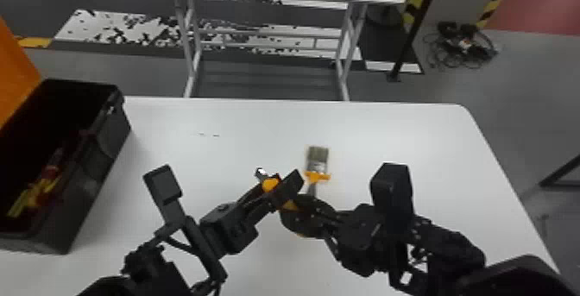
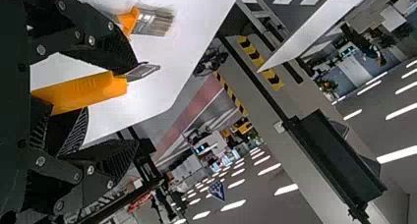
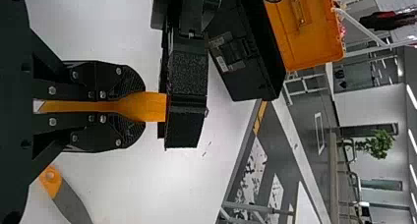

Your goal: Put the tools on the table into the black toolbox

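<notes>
Far left on white table (image 1: 388,131): rectangular black plastic toolbox (image 1: 99,161) with upright orange lid (image 1: 15,58), open, so ready for drops from above; red-and-yellow tools (image 1: 36,191) already inside. Next rightward, over middle of table: left gripper (image 2: 137,105) with black ribbed pads spread, straddling orange-handled tool with short grey metal tip (image 2: 98,89). Not pinching yet; can't tell about light contact with either pad. Probably spread wide to let the handle sit between pads before closing. Same tool held up off table by right gripper (image 3: 144,107), with jaws pressed onto both faces of the orange handle. Likely gripped from the right to leave the other part free for the left side. Looks like a handover, sensible given toolbox at far left and right arm well over on the other side. Should close left first, then release right; letting go too early could mean a drop or a twist. Just right of the handover, flat on table: wide paintbrush with grey bristles, metal band and orange-and-grey handle (image 1: 318,161), bristles pointing away from robot, handle toward right gripper. Probably next for picking, with handle conveniently close.
</notes>
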### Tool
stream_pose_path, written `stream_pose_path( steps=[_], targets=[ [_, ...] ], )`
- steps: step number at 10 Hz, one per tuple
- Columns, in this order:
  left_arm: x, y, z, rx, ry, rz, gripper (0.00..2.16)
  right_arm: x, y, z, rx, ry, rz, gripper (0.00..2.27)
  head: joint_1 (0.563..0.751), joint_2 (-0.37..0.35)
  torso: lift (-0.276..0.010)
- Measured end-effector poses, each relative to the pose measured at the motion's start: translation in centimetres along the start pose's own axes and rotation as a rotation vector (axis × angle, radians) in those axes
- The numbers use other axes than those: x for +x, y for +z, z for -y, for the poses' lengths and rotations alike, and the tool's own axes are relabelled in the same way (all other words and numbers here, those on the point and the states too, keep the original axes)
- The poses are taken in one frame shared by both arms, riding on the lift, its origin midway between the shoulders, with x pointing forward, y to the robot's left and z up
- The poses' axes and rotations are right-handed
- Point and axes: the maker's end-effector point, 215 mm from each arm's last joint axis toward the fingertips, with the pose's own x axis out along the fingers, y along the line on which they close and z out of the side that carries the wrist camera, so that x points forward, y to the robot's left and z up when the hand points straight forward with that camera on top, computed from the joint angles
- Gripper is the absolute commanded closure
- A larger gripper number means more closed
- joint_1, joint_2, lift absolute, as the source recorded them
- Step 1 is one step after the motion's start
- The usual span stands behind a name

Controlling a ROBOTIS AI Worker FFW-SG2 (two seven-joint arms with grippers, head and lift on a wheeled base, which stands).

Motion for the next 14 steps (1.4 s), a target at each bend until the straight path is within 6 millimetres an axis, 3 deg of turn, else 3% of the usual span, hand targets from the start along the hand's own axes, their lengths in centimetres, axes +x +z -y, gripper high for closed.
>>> stream_pose_path(
  steps=[2, 3, 4, 5, 6, 7, 8, 11, 14],
  targets=[
    [-0.1, -0.1, 0.5, -0.002, -0.027, -0.004, 1.88, 0.0, 0.0, -0.1, 0.005, 0.000, -0.001, 2.25, 0.695, -0.083, -0.075],
    [-0.2, -0.3, 0.6, -0.004, -0.034, -0.010, 1.93, 0.1, 0.0, -0.1, 0.009, 0.001, 0.000, 2.25, 0.695, -0.084, -0.075],
    [-0.3, -0.5, 0.7, -0.007, -0.042, -0.014, 2.13, 0.0, 0.1, -0.2, 0.010, 0.000, 0.001, 2.25, 0.695, -0.084, -0.075],
    [-0.4, -0.7, 0.8, -0.009, -0.046, -0.017, 2.13, -0.1, 0.2, -0.3, 0.011, -0.005, 0.003, 2.11, 0.695, -0.086, -0.075],
    [-0.5, -0.8, 0.8, -0.009, -0.048, -0.017, 2.13, -0.2, 0.3, -0.4, 0.014, -0.009, 0.007, 1.48, 0.695, -0.086, -0.075],
    [-0.6, -0.8, 0.8, -0.009, -0.046, -0.019, 2.13, -0.3, 0.4, -0.5, 0.018, -0.014, 0.010, 0.52, 0.695, -0.085, -0.075],
    [-0.8, -1.0, 0.7, -0.010, -0.045, -0.021, 2.13, -0.6, 0.3, -0.7, 0.022, -0.017, 0.010, 0.18, 0.695, -0.085, -0.075],
    [-1.4, -0.2, -0.1, -0.004, -0.031, -0.015, 2.13, -1.9, -0.7, 0.1, 0.056, -0.041, -0.007, 0.10, 0.695, -0.096, -0.075],
    [-3.2, 4.5, -1.7, 0.050, 0.005, 0.055, 2.13, -3.6, -1.4, 2.0, 0.122, -0.076, 0.015, 0.11, 0.695, -0.065, -0.075]
  ],
)
